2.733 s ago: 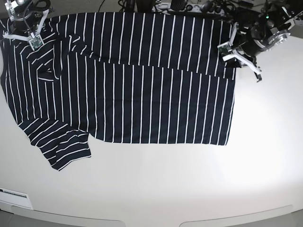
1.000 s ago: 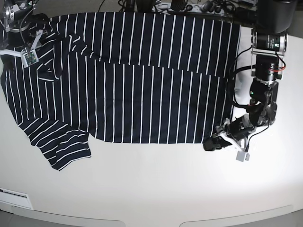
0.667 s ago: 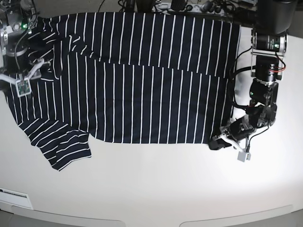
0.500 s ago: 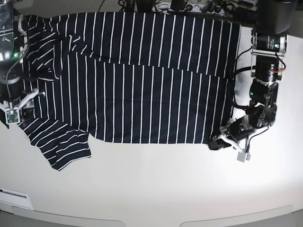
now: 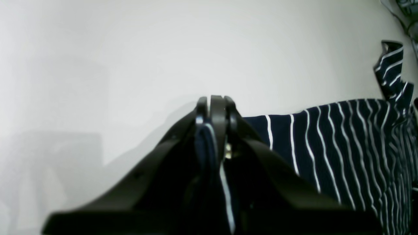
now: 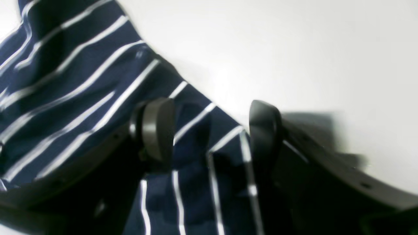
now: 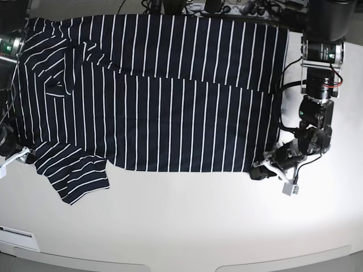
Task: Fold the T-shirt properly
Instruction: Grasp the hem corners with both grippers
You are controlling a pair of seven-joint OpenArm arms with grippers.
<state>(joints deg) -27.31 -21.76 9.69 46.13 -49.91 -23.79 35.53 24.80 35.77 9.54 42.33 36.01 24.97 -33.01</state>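
The T-shirt point(image 7: 164, 96) lies spread across the far half of the white counter point(image 7: 187, 226), its upper part already doubled over so a fold edge runs across the body, and one sleeve sticks out toward the near left corner. My left end effector point(image 5: 214, 107) sits low at the hem corner on the base view's right, its jaws pressed together with a sliver of striped cloth pinched between them; I hold that corner because it is one end of the edge I judge must be carried over next. My right end effector point(image 6: 209, 130) is down at the opposite side, near the sleeve, jaws spread with the striped fabric lying between the two pads point(image 6: 156, 130), so nothing is clamped there yet. Placing it astride the cloth edge lets me close on a matching point. Once both ends are held, I expect to lift them together, keeping the cloth taut so the fold lands straight and not skewed.
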